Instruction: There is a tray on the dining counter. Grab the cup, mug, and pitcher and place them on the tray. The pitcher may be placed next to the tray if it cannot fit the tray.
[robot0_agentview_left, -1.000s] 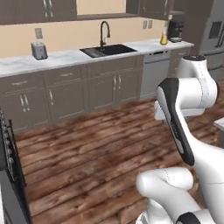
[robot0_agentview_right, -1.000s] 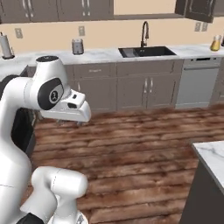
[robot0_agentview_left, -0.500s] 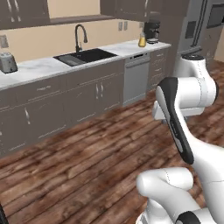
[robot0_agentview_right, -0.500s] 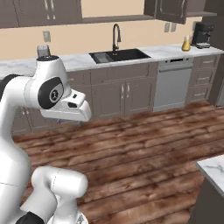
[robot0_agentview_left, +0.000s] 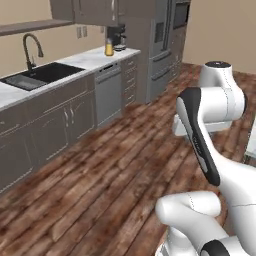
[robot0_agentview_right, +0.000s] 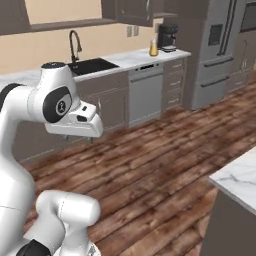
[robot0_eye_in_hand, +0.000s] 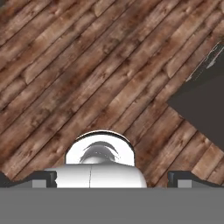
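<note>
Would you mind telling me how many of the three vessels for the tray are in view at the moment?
1: the pitcher, amber-yellow, stands on the far worktop beside the coffee machine. The other two may be hidden elsewhere.

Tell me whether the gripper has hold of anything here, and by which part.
Nothing is held. In the hand view the gripper has its fingertips far apart, with bare wooden floor beyond them.

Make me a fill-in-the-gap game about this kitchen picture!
1. The yellow pitcher stands next to the black ____ machine on the worktop.
2. The faucet curves over a ____ sink.
3. The floor is made of ____ planks.
4. The gripper holds ____.

Missing words: coffee; black; wooden; nothing
</note>
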